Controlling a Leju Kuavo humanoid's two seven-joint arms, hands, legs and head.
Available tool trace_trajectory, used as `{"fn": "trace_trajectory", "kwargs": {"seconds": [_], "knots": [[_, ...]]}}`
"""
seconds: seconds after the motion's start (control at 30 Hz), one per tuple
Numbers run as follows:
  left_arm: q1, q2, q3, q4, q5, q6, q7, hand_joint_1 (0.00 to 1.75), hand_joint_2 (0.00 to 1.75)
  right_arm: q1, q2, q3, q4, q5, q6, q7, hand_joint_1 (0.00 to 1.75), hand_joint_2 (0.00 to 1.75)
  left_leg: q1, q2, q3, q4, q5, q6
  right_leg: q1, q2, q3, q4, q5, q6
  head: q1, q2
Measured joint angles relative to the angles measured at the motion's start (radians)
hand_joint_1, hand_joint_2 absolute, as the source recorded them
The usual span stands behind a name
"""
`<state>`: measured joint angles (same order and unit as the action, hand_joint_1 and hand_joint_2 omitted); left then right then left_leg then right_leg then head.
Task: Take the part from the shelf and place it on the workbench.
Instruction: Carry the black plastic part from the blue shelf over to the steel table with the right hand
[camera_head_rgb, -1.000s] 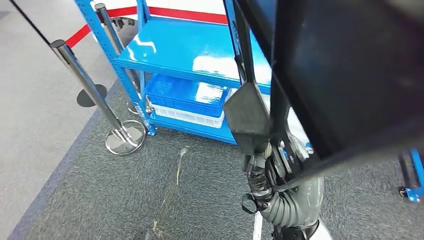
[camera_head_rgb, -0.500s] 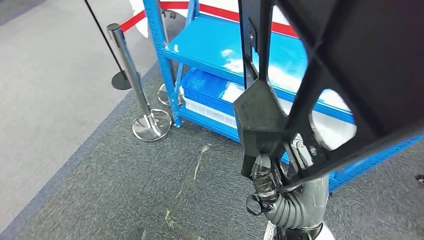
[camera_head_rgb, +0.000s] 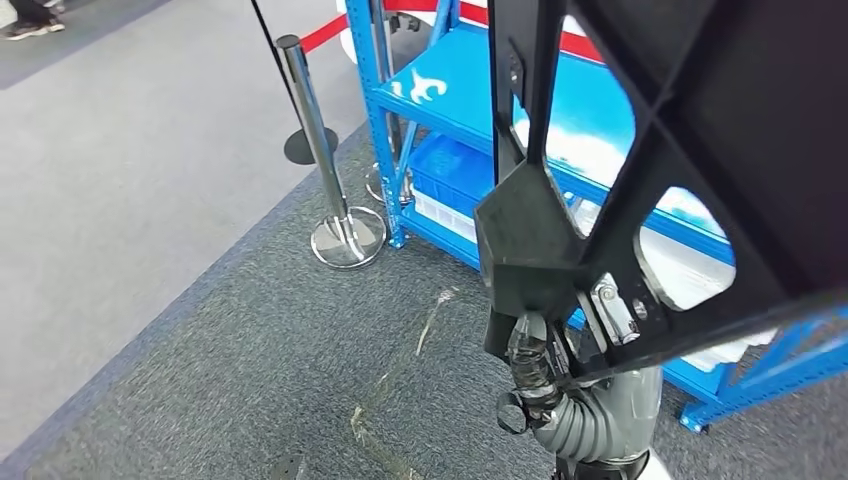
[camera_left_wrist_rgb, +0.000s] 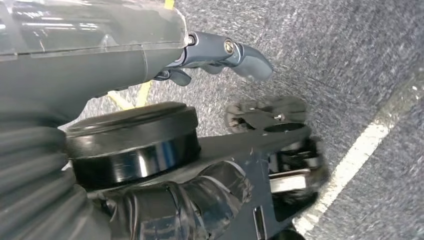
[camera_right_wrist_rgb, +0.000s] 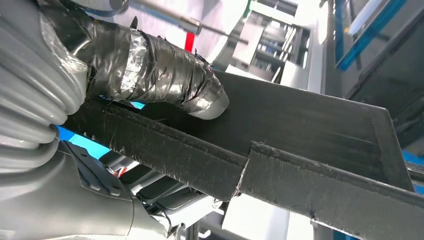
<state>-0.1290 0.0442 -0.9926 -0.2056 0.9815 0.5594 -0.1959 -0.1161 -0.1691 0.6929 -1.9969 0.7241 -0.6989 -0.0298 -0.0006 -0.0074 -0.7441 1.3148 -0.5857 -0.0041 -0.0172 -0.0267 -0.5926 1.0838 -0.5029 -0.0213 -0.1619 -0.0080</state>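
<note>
A large black ribbed plastic part (camera_head_rgb: 700, 130) stands close in front of my head camera, covering the upper right of the head view. My right hand (camera_head_rgb: 540, 368) grips it from below at its lower edge. The right wrist view shows my tape-wrapped thumb (camera_right_wrist_rgb: 165, 75) pressing on the part's flat black flange (camera_right_wrist_rgb: 310, 130). My left hand (camera_left_wrist_rgb: 220, 52) hangs over the dark grey carpet, its fingers loosely extended and holding nothing. The blue shelf (camera_head_rgb: 450, 80) stands behind the part.
A blue bin (camera_head_rgb: 450, 170) sits on the shelf's lower level. A chrome stanchion (camera_head_rgb: 325, 160) with a red belt (camera_head_rgb: 325, 33) stands left of the shelf. Dark carpet (camera_head_rgb: 250, 380) lies below me, lighter floor (camera_head_rgb: 120, 150) to the left. A person's shoes (camera_head_rgb: 30, 15) are far left.
The whole picture has shifted as the camera turned: shelf and stanchion now sit further right. The black part stays held in my right hand.
</note>
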Motion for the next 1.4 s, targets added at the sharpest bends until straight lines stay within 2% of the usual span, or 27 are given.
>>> {"fn": "trace_trajectory", "kwargs": {"seconds": [0.03,0.1,0.17,0.23,0.3,0.37,0.43,0.5,0.53,0.57,0.6,0.63,0.7,0.73,0.8,0.87,0.93,1.0,1.03,1.07,1.1,1.17,1.23,1.27,1.3,1.33,1.4], "knots": [[0.0,0.0,0.0,0.0,0.0,0.0,0.0,0.0,1.75,0.001,0.0,0.0,0.0,-0.004,0.0,-0.001,1.75,1.75,0.0,0.001,-0.001,0.006,0.006,0.003,0.003,-0.012,0.0,0.0,-0.001,-0.001,0.0,0.0],[0.0,0.0,0.0,0.0,0.0,0.0,0.0,0.0,1.75,0.002,0.001,-0.001,0.0,-0.013,0.0,-0.003,1.75,1.75,-0.008,0.011,0.054,-0.09,0.065,0.022,0.009,-0.034,0.005,-0.002,-0.004,-0.003,0.0,0.0],[-0.003,0.003,0.0,0.0,-0.001,-0.001,0.0,0.0,1.75,0.002,0.003,-0.001,0.0,-0.017,0.0,-0.004,1.75,1.75,-0.026,0.056,0.125,-0.22,0.11,0.048,0.013,-0.055,0.015,-0.011,-0.005,-0.003,0.003,0.0],[-0.009,0.005,0.0,0.0,-0.001,-0.001,-0.001,0.0,1.75,0.004,0.005,-0.002,-0.001,-0.02,0.0,-0.005,1.75,1.75,-0.042,0.084,0.151,-0.279,0.115,0.064,0.01,-0.078,0.023,-0.024,-0.003,0.001,0.006,0.0],[-0.009,0.006,0.0,0.0,-0.001,-0.001,0.0,0.0,1.75,0.006,0.006,-0.005,-0.003,-0.028,0.0,-0.008,1.75,1.75,-0.043,0.064,0.166,-0.312,0.126,0.072,0.009,-0.092,0.033,-0.036,-0.001,0.007,0.008,0.0],[-0.005,0.005,0.0,0.0,-0.002,0.0,0.001,0.0,1.75,0.008,0.006,-0.012,-0.005,-0.036,0.0,-0.016,1.75,1.75,-0.033,0.043,0.192,-0.35,0.144,0.077,0.008,-0.051,0.033,-0.018,-0.018,0.013,0.012,0.0],[-0.007,0.003,-0.001,0.0,-0.003,0.001,0.003,0.0,1.75,0.013,0.006,-0.017,-0.008,-0.028,0.0,-0.017,1.75,1.75,-0.024,0.021,0.202,-0.364,0.154,0.077,0.004,0.006,-0.013,0.081,-0.067,0.021,0.019,0.0],[-0.01,0.0,-0.001,0.0,-0.005,0.002,0.005,0.0,1.75,0.019,0.005,-0.02,-0.01,-0.011,0.0,-0.01,1.75,1.75,-0.017,-0.007,0.196,-0.355,0.151,0.073,-0.002,0.022,-0.074,0.193,-0.104,0.035,0.023,0.0],[-0.01,-0.002,-0.001,0.0,-0.005,0.001,0.006,0.0,1.75,0.022,0.005,-0.02,-0.01,-0.004,0.0,-0.005,1.75,1.75,-0.013,-0.023,0.193,-0.346,0.147,0.067,-0.007,0.024,-0.087,0.211,-0.097,0.043,0.023,0.0],[-0.008,-0.003,-0.001,0.0,-0.005,0.001,0.007,0.0,1.75,0.022,0.005,-0.021,-0.01,0.003,0.0,-0.002,1.75,1.75,-0.006,-0.038,0.189,-0.334,0.141,0.059,-0.013,0.025,-0.083,0.192,-0.072,0.053,0.023,0.0],[-0.007,-0.004,-0.001,0.0,-0.005,0.002,0.008,0.0,1.75,0.022,0.005,-0.021,-0.01,0.009,0.0,0.001,1.75,1.75,0.002,-0.053,0.184,-0.316,0.131,0.049,-0.022,0.031,-0.063,0.141,-0.037,0.065,0.024,0.0],[-0.006,-0.004,-0.001,0.0,-0.005,0.002,0.008,0.0,1.75,0.022,0.005,-0.022,-0.01,0.013,0.0,0.003,1.75,1.75,0.009,-0.067,0.174,-0.295,0.12,0.037,-0.028,0.051,-0.043,0.094,-0.018,0.076,0.027,0.0],[-0.007,-0.003,-0.001,0.0,-0.005,0.003,0.008,0.0,1.75,0.024,0.005,-0.023,-0.013,0.019,0.0,0.005,1.75,1.75,0.014,-0.091,0.145,-0.246,0.099,0.018,-0.038,0.084,-0.023,0.04,-0.007,0.075,0.037,0.0],[-0.007,-0.002,-0.001,0.001,-0.005,0.003,0.008,0.0,1.75,0.025,0.005,-0.023,-0.015,0.023,0.0,0.008,1.75,1.75,0.013,-0.098,0.131,-0.233,0.096,0.012,-0.037,0.091,-0.026,0.045,-0.016,0.066,0.038,0.0],[-0.003,-0.001,-0.001,0.001,-0.005,0.004,0.009,0.0,1.75,0.023,0.006,-0.024,-0.016,0.039,0.0,0.017,1.75,1.75,0.013,-0.109,0.116,-0.231,0.098,0.007,-0.038,0.069,-0.03,0.048,-0.014,0.045,0.034,0.0],[0.003,-0.001,-0.001,0.0,-0.007,0.005,0.011,0.0,1.75,0.018,0.006,-0.024,-0.02,0.064,0.0,0.032,1.75,1.75,0.012,-0.08,0.102,-0.208,0.086,0.001,-0.039,0.049,-0.029,0.046,-0.014,0.034,0.027,0.0],[0.002,-0.003,-0.001,0.0,-0.012,0.005,0.015,0.0,1.75,0.013,0.008,-0.024,-0.029,0.096,0.0,0.055,1.75,1.75,0.012,-0.028,0.059,-0.123,0.045,-0.006,-0.036,0.026,-0.025,0.043,-0.015,0.03,0.019,0.0],[-0.001,-0.004,-0.002,0.0,-0.019,0.005,0.019,0.0,1.75,0.004,0.01,-0.024,-0.04,0.133,0.0,0.082,1.75,1.75,0.013,-0.005,0.0,-0.017,0.008,-0.01,-0.029,-0.002,-0.022,0.041,-0.018,0.027,0.017,0.0],[0.0,-0.004,-0.002,0.0,-0.021,0.005,0.021,0.0,1.75,-0.001,0.011,-0.024,-0.044,0.147,0.0,0.093,1.75,1.75,0.013,-0.001,-0.015,0.006,0.009,-0.007,-0.026,-0.015,-0.02,0.041,-0.02,0.026,0.016,0.0],[0.001,-0.005,-0.002,0.0,-0.023,0.005,0.023,0.0,1.75,-0.005,0.012,-0.024,-0.048,0.159,0.0,0.103,1.75,1.75,0.011,0.001,-0.013,-0.003,0.025,-0.001,-0.021,-0.027,-0.017,0.04,-0.023,0.024,0.017,0.0],[0.003,-0.005,-0.002,0.0,-0.025,0.005,0.025,0.0,1.75,-0.008,0.013,-0.024,-0.052,0.167,0.0,0.11,1.75,1.75,0.006,0.005,0.009,-0.049,0.056,0.01,-0.016,-0.039,-0.011,0.036,-0.025,0.021,0.017,0.0],[0.004,-0.004,-0.003,0.0,-0.029,0.005,0.027,0.0,1.75,-0.016,0.015,-0.023,-0.061,0.186,0.006,0.124,1.75,1.75,-0.011,0.048,0.073,-0.176,0.112,0.042,-0.007,-0.062,0.008,0.02,-0.027,0.019,0.019,0.0],[0.0,-0.003,-0.003,0.0,-0.035,0.006,0.029,0.0,1.75,-0.028,0.018,-0.023,-0.069,0.21,0.021,0.144,1.75,1.75,-0.03,0.089,0.111,-0.253,0.13,0.064,-0.006,-0.086,0.029,-0.004,-0.024,0.023,0.023,0.0],[0.0,-0.003,-0.004,0.0,-0.037,0.006,0.031,0.0,1.75,-0.034,0.019,-0.023,-0.073,0.221,0.031,0.155,1.75,1.75,-0.034,0.09,0.116,-0.264,0.13,0.067,-0.006,-0.1,0.037,-0.015,-0.022,0.026,0.025,0.0],[0.0,-0.002,-0.005,0.0,-0.038,0.007,0.032,0.0,1.75,-0.041,0.021,-0.022,-0.078,0.229,0.04,0.166,1.75,1.75,-0.038,0.078,0.124,-0.281,0.134,0.069,-0.008,-0.112,0.048,-0.029,-0.02,0.03,0.025,0.0],[0.003,-0.003,-0.007,0.0,-0.039,0.007,0.034,0.0,1.75,-0.048,0.023,-0.022,-0.082,0.234,0.049,0.178,1.75,1.75,-0.034,0.064,0.138,-0.3,0.142,0.07,-0.009,-0.108,0.056,-0.034,-0.02,0.033,0.027,0.0],[0.008,-0.003,-0.01,0.0,-0.039,0.008,0.036,0.0,1.75,-0.061,0.026,-0.019,-0.089,0.241,0.063,0.196,1.75,1.75,-0.024,0.038,0.171,-0.343,0.158,0.073,-0.008,-0.053,0.05,-0.003,-0.042,0.037,0.034,0.0]]}}
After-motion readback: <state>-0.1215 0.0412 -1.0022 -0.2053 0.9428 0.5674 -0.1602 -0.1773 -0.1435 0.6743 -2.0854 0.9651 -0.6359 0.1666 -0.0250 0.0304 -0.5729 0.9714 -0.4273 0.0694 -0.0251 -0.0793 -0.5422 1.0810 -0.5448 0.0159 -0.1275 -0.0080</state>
